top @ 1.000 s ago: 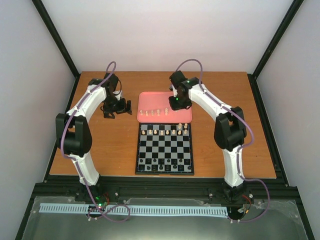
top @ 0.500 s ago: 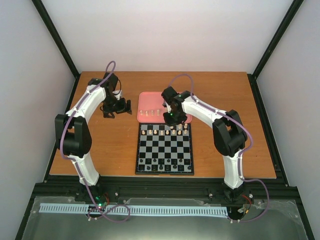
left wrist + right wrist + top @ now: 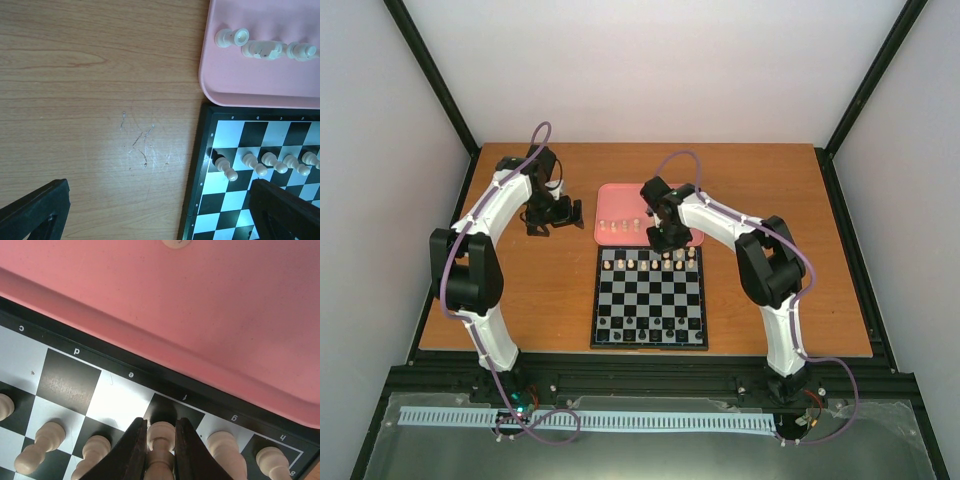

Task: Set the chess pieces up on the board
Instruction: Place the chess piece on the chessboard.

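In the right wrist view my right gripper is shut on a cream chess piece, held upright just over the dark f square in the board's far row. Two cream pieces stand to its right in that row, and cream pawns fill the row behind. From above, the right gripper hangs at the board's far edge. Several cream pieces lie on the pink tray. My left gripper is open over bare table, left of the tray.
Tiny black pieces fill the board's near rows. In the left wrist view the tray with loose cream pieces borders the board's corner; scratched wooden table lies below the left gripper.
My right arm has swung from over the tray toward me and left, down to the board's far row, carrying the cream piece. The left arm has not moved.
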